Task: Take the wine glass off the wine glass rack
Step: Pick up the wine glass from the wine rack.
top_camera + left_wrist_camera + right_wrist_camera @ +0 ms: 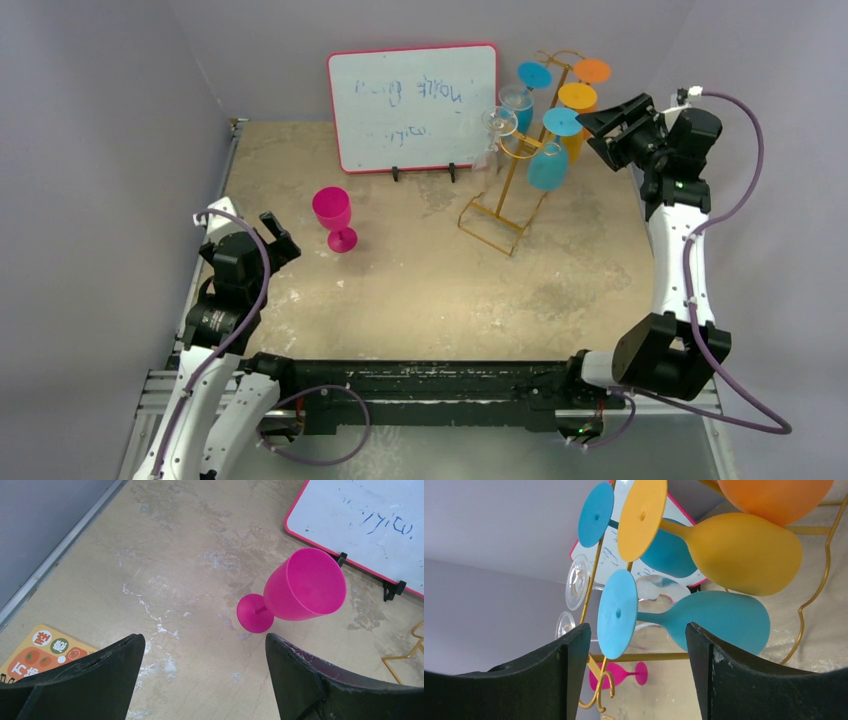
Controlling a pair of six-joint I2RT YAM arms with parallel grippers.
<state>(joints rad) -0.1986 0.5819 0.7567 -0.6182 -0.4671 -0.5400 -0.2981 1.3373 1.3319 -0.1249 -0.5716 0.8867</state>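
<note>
Overhead, the wine glass rack stands at the far right of the tan, mottled tabletop, just beside a red-framed whiteboard. Its glasses hang upside down with their long axes vertical, feet up and bowls down. The lower blue wine glass is on the rack's right side, below a yellow glass and an orange one; two clear glasses hang on the left. The right gripper is raised just beside the blue glass's foot with its jaws apart, gripping nothing. In its wrist view that foot faces the camera between the two fingers. The left gripper is also spread wide and empty, near a pink wine glass standing upright on the table. Plain grey walls enclose the table.
</note>
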